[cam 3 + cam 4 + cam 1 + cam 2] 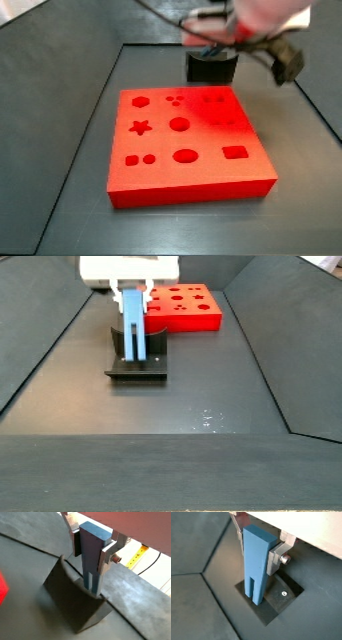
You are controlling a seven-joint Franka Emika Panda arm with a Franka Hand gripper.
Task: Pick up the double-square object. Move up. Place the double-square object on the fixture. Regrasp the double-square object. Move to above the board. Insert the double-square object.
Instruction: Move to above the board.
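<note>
No text, label, brand or number can be read in any view. The board [187, 140] bears only shaped cut-outs, no lettering. The fixture [278, 597] shows just a small pale round spot on its base plate, not a sign. The bar [256, 559] is plain blue, and the gripper [131, 289] above the fixture is plain white with no marking that can be made out.
</note>
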